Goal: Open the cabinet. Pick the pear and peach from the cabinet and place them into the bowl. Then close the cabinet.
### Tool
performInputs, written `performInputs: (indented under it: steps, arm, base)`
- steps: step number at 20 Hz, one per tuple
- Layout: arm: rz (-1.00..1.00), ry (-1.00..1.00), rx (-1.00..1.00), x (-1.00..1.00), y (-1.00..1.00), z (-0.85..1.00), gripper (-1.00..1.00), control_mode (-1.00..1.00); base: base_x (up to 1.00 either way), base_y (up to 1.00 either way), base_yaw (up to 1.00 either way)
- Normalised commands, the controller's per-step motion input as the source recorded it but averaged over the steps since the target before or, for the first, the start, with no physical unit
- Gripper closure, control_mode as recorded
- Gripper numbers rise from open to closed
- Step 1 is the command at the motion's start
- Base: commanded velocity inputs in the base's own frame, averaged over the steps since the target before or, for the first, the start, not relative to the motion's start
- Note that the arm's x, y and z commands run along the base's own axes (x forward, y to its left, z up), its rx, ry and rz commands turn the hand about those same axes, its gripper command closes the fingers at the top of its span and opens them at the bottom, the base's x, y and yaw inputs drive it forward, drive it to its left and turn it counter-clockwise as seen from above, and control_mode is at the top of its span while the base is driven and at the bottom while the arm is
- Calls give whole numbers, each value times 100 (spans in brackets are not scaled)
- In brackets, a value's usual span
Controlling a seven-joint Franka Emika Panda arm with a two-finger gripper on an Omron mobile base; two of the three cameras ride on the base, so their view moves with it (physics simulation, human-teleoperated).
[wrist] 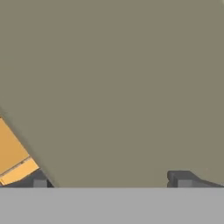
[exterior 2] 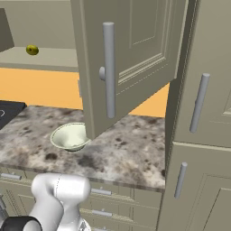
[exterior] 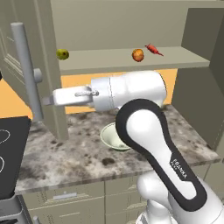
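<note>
counter w/ bowl (exterior: 114, 139); hand (wrist: 111, 180) open, up against cabinet (wrist: 122, 78).

- The cabinet (exterior: 131, 26) hangs above the surface (exterior: 70, 153), with both doors swung out.
- On its shelf (exterior: 109, 59) the pear (exterior: 62, 54) lies far left; the peach (exterior: 138, 55) lies well to the right, with a pepper (exterior: 153, 49) just beside it on the right.
- The bowl (exterior: 110, 139) sits on the surface below the shelf, partly behind my arm.
- My tool (wrist: 111, 180) faces the left door (exterior: 48, 65) close up, its fingers set wide apart, near the door's handle (exterior: 26, 72).
- Drawers (exterior 2: 103, 198) sit under the surface.
</note>
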Motion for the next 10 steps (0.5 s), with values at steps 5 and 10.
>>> performInputs:
  steps: [5,10]
  arm:
    - [0,1,0,2,-6,5,-100,-100]
    - [-12,3,-1,0,-65,45,-100,-100]
  base:
    - [0,0,0]
    - [0,0,0]
